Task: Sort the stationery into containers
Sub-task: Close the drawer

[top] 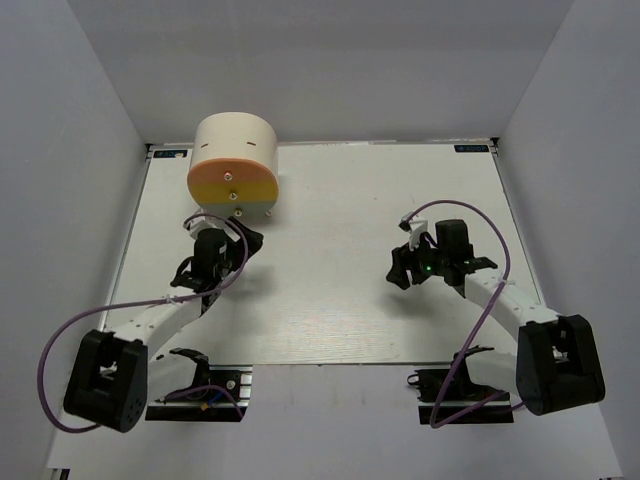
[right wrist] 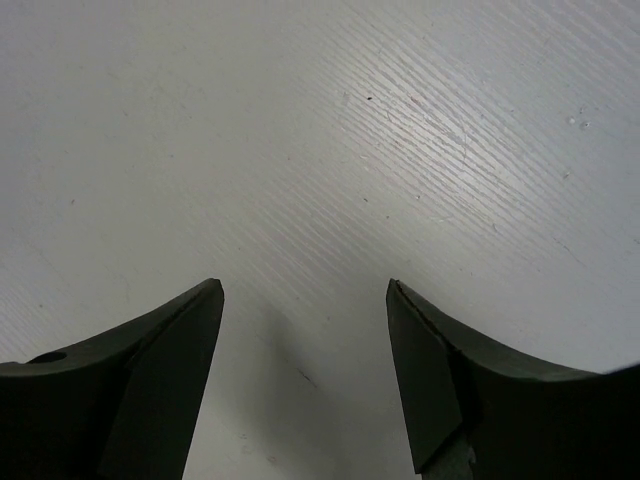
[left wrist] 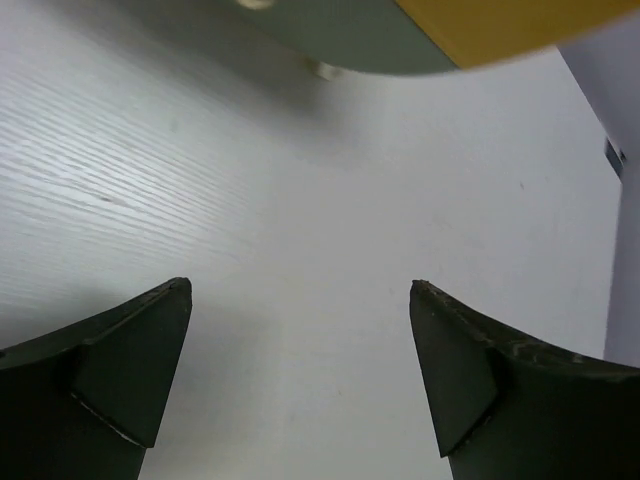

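Observation:
The cream cylindrical box (top: 234,155) with orange and yellow drawer tiers stands at the back left of the table, its small pale knobs facing the arms. Its lower edge shows at the top of the left wrist view (left wrist: 480,30). No markers, erasers or clip show in any view. My left gripper (top: 245,243) is open and empty just in front of the box; in the left wrist view (left wrist: 300,300) only bare table lies between its fingers. My right gripper (top: 400,268) is open and empty over the table at centre right, with bare table between its fingers in the right wrist view (right wrist: 305,295).
The white table (top: 340,300) is enclosed by pale walls at the left, right and back. Purple cables loop from both arms. The arm bases sit at the near edge.

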Robot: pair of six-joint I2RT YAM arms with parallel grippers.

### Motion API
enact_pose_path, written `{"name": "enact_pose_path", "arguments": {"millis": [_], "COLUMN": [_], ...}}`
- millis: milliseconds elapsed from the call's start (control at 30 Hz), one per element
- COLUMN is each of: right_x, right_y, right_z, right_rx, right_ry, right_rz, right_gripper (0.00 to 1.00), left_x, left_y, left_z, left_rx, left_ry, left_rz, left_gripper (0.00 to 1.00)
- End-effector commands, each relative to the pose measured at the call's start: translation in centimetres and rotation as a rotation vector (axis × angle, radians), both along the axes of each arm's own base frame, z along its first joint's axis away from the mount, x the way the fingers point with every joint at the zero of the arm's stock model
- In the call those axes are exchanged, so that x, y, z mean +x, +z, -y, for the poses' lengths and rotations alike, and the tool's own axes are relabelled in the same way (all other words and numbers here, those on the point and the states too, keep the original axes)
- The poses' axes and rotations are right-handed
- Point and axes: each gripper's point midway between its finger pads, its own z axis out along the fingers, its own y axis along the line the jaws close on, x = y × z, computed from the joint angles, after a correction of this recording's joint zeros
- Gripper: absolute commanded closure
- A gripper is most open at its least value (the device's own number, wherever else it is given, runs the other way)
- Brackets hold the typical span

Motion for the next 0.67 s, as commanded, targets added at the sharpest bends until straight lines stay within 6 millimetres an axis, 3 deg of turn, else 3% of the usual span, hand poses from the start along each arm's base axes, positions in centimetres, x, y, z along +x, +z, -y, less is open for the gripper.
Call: {"name": "enact_pose_path", "arguments": {"millis": [0, 67, 200, 467, 633], "right_x": [0.2, 0.5, 1.0, 1.4, 1.5], "right_y": [1.1, 1.6, 2.6, 5.0, 5.3], "right_z": [0.2, 0.4, 1.4, 1.9, 2.1], "right_rx": [0.006, 0.004, -0.019, -0.004, -0.001], "right_ry": [-0.022, -0.041, -0.119, -0.184, -0.21], "right_rz": [0.022, 0.028, 0.048, 0.098, 0.122], "right_gripper": [0.27, 0.1, 0.1, 0.1, 0.1], "left_x": [-1.8, -2.4, -2.9, -3.5, -3.4], "left_y": [2.1, 2.8, 4.9, 6.5, 7.5], "left_z": [3.3, 3.9, 4.2, 3.7, 3.5], "left_rx": [0.021, 0.018, 0.015, 0.057, 0.106], "left_ry": [-0.278, -0.334, -0.355, -0.364, -0.388], "left_rz": [0.047, 0.065, 0.132, 0.158, 0.178], "left_gripper": [0.0, 0.0, 0.0, 0.0, 0.0]}}
